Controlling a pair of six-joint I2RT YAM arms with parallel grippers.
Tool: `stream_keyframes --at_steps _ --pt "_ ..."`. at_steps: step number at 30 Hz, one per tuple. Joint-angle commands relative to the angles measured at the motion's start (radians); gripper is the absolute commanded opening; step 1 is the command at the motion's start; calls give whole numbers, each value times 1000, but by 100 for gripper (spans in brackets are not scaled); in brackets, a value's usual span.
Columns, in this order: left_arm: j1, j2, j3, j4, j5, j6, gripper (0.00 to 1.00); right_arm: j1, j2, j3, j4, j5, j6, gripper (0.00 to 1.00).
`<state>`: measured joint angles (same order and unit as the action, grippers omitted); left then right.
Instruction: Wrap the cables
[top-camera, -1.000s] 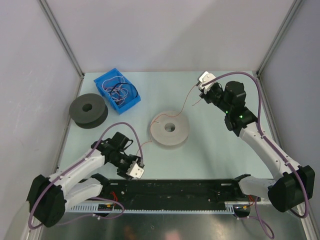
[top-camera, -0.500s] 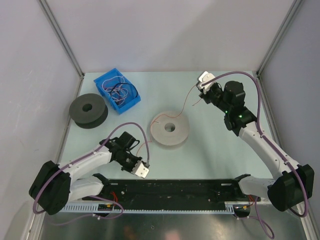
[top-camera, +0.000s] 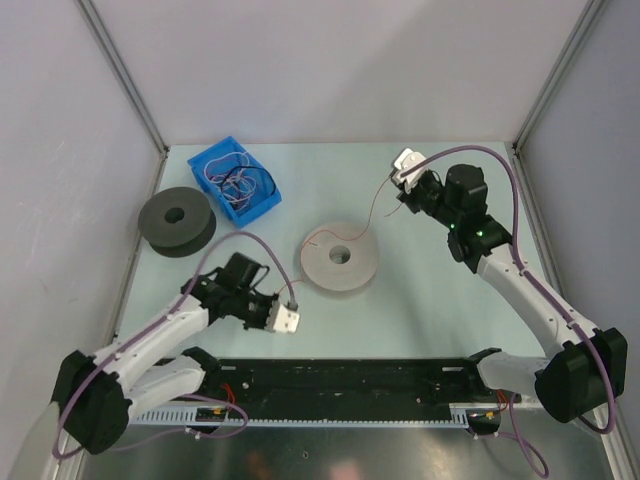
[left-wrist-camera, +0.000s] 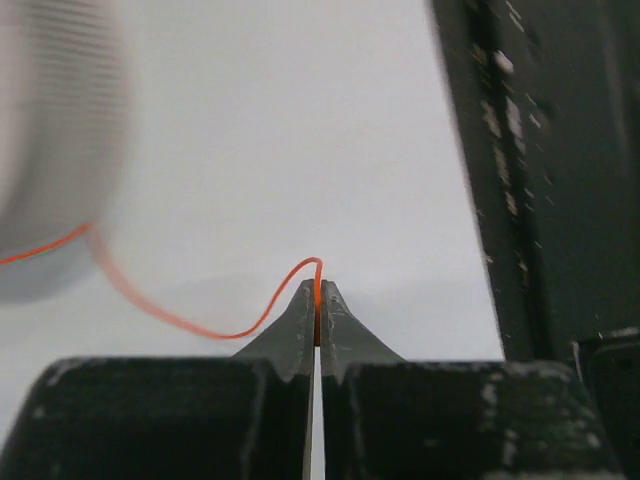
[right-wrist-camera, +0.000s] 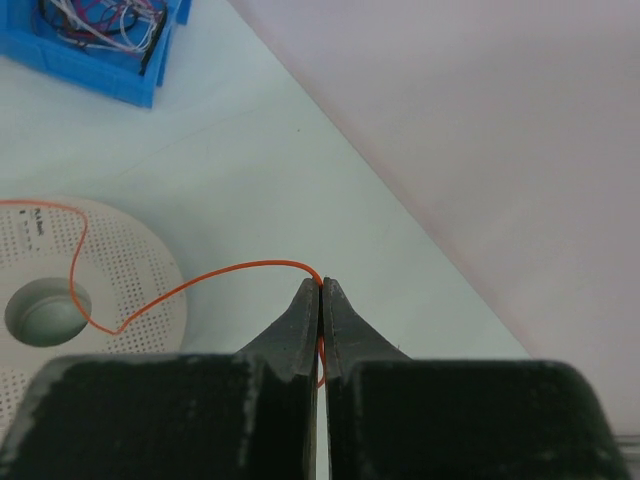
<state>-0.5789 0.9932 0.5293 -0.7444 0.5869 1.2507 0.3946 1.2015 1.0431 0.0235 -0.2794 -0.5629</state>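
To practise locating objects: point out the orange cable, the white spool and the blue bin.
orange cable (right-wrist-camera: 240, 265): right wrist view, top of its arc.
white spool (top-camera: 362, 268): top external view, flange beside the hole.
blue bin (top-camera: 260, 210): top external view, near wall.

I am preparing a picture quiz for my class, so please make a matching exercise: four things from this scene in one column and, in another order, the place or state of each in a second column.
Column A
1. blue bin
2. dark spool
3. light spool
4. orange cable

Column B
a. pinched by the left claw and the right claw
b. far left, nothing lying on top
c. holds a tangle of thin cables
d. in the middle, a cable lying across its top

Pairs: 1-c, 2-b, 3-d, 4-a
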Motion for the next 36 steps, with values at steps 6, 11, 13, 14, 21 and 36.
stream_keyframes --at_steps 6,11,13,14,21,36 --pt "421 -102 423 46 331 -641 0 1 24 0 -294 -129 -109 0" --pt "674 -95 561 74 478 -909 0 53 66 0 -466 -150 -202 0" --pt "714 -100 581 96 496 -982 0 92 90 0 -537 -146 -232 0" --pt "726 -103 585 106 497 -1011 0 108 103 0 -565 -147 -239 0" --pt "739 -146 543 145 471 -1074 0 153 168 -7 -695 -224 -256 41" --pt "740 -169 503 167 467 -1055 0 -128 218 -5 -694 -260 -131 61"
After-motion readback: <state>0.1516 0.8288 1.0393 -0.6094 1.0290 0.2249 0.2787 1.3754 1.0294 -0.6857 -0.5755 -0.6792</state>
